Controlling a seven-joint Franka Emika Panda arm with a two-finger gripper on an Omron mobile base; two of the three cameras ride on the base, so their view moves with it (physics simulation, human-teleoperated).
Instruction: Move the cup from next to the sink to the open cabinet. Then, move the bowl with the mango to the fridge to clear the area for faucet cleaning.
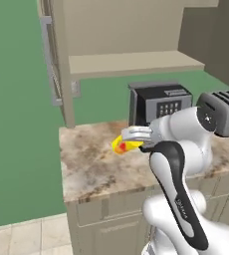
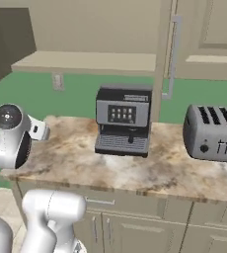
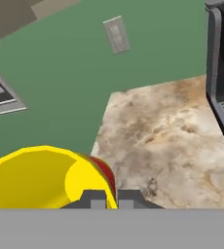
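The yellow cup with red-orange splotches hangs tilted above the left part of the marble counter, and my gripper is shut on its rim. In the hand view the cup lies at the lower left, with the gripper pinching its wall between both tips. Above and behind stands the open cabinet, its beige shelf bare and its door's grey bar handle at the left. From the right base view the same shelf sits above the counter. Sink, bowl, fridge and faucet are out of view.
A dark coffee machine stands on the counter under the shelf, close behind the hand. A grey toaster sits to its right. A wall outlet is on the green wall. The counter ends at the left.
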